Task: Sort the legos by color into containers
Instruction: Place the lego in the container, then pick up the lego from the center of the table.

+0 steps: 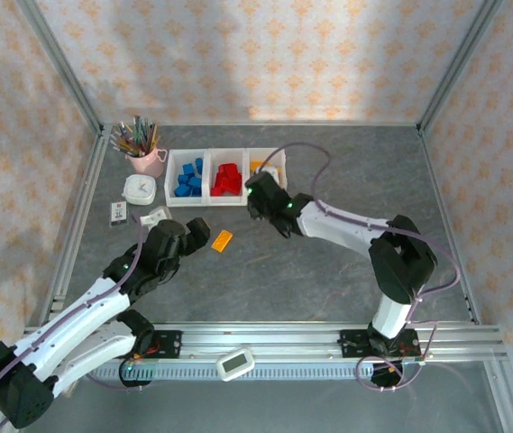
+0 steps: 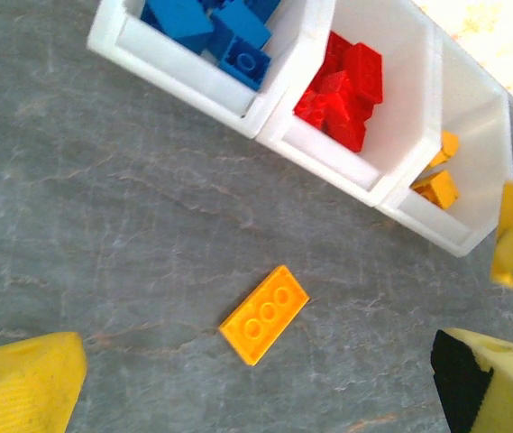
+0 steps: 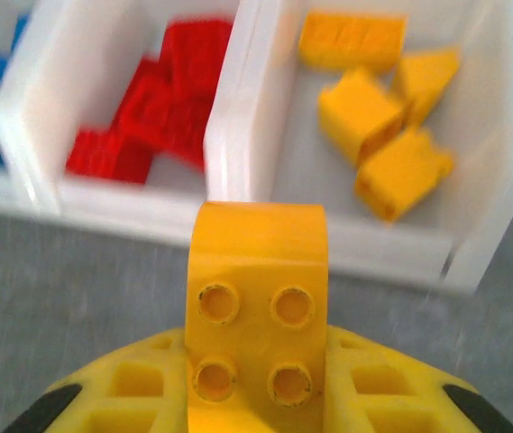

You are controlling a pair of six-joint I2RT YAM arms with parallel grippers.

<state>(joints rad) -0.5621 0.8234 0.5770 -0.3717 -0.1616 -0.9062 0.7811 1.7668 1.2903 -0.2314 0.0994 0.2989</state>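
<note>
Three joined white containers hold sorted legos: blue bricks (image 1: 187,178), red bricks (image 1: 227,178) and yellow-orange bricks (image 3: 378,117). My right gripper (image 1: 258,200) hovers just in front of the yellow bin (image 3: 238,135), near the wall it shares with the red bin (image 3: 40,99). It is shut on a yellow four-stud brick (image 3: 258,298) that stands up between its fingers (image 3: 391,388). A flat orange plate (image 2: 264,314) lies on the grey table in front of the bins. My left gripper (image 2: 256,388) is open just short of that orange plate (image 1: 222,241), with nothing between its pads (image 2: 22,383).
A pink cup of pencils (image 1: 145,158), a white clock (image 1: 139,188) and small cards (image 1: 119,212) stand left of the bins. An aluminium rail (image 1: 283,341) runs along the near edge with a white device (image 1: 235,363) on it. Patterned walls enclose the table.
</note>
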